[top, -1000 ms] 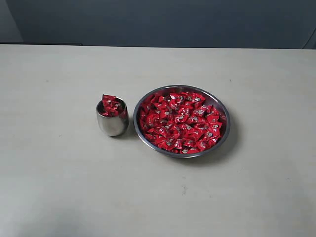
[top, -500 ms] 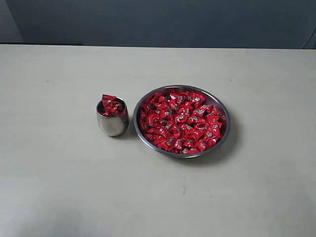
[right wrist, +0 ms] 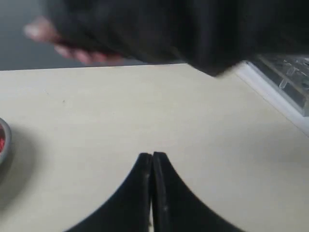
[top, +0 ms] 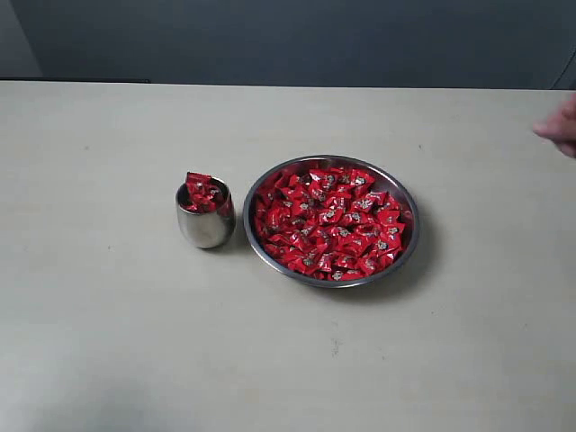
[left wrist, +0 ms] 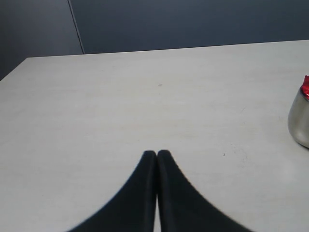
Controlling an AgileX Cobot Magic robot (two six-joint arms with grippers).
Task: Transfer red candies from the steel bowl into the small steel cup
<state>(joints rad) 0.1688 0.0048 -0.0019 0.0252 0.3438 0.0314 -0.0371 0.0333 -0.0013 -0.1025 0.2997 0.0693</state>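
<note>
A hand (top: 560, 128) is newly intruding at right; left gripper (left wrist: 157, 153) and right gripper (right wrist: 152, 155) are idling closed, empty, next needing opening above the steel bowl (top: 333, 159).

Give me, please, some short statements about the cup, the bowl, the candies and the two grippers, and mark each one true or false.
1. The small steel cup stands upright on the table, to the left of the steel bowl in the exterior view. True.
2. The small steel cup is empty. False: red candies are heaped above its rim.
3. The steel bowl holds many red candies. True.
4. The left gripper is open. False: its jaws are shut together, with nothing between them.
5. The right gripper holds a candy. False: it is shut on nothing.
6. A blurred hand shows at the right edge of the exterior view. True.
</note>
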